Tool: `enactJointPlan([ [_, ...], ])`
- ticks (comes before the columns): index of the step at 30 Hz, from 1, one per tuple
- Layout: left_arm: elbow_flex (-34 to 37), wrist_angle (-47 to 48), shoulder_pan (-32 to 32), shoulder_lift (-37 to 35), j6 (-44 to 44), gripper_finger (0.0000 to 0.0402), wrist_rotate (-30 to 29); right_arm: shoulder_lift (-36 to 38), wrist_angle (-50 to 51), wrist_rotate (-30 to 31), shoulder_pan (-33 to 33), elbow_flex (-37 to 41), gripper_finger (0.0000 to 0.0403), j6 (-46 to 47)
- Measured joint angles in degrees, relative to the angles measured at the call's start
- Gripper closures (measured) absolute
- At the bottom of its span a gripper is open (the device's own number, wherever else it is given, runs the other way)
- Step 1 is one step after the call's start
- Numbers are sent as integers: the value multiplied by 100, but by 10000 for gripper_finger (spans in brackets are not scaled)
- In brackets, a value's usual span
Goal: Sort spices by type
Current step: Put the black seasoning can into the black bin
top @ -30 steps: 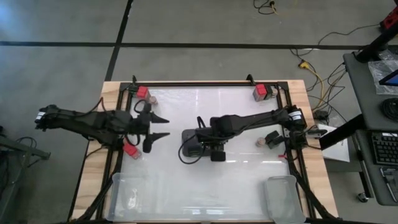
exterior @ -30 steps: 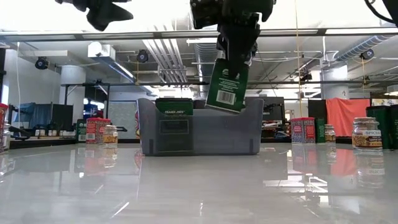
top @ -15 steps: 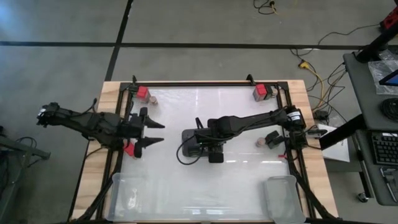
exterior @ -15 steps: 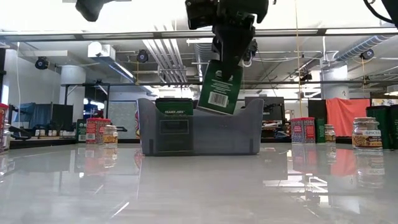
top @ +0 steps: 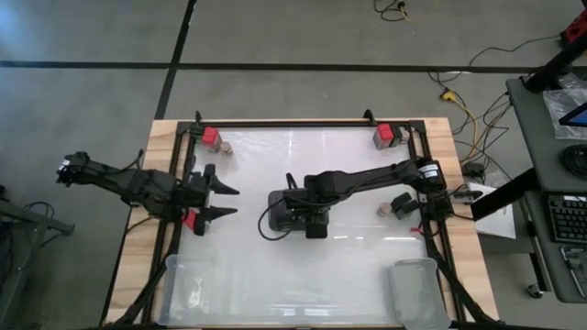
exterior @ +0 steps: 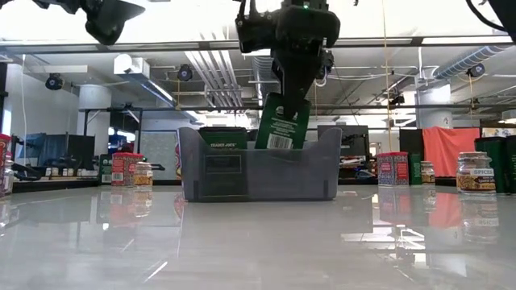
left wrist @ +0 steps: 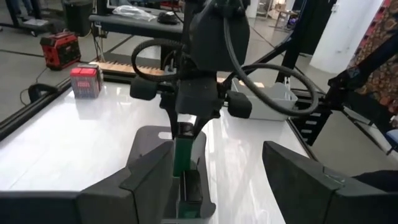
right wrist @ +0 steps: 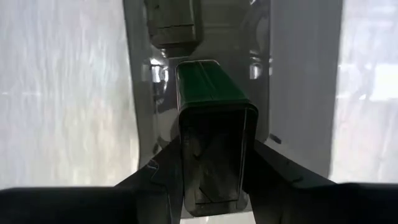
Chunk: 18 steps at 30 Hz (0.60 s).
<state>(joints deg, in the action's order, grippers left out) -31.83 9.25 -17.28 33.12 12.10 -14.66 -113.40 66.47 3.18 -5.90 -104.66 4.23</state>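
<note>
White glossy tabletop (top: 348,266): right gripper (exterior: 284,87), clamping the green rectangular tin (exterior: 280,122), has lowered it into the grey slotted holder (exterior: 258,173); left gripper (top: 220,202) retreats, fingers wide.

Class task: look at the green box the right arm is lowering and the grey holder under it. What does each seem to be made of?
Green box: probably painted metal tin; glossy faces, rolled rim, printed barcode label. Grey holder: likely moulded plastic; matte, slightly translucent walls, rounded corners.
</note>
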Motion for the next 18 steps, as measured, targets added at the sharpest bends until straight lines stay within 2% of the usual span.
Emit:
enactJointPlan([
  [7, -17, -2, -4, 44, 2, 171, 1, -320, 196, -74, -7, 2, 267, 22],
  [18, -30, 20, -2, 12, -9, 171, 2, -342, 237, -82, -17, 2, 238, 139],
])
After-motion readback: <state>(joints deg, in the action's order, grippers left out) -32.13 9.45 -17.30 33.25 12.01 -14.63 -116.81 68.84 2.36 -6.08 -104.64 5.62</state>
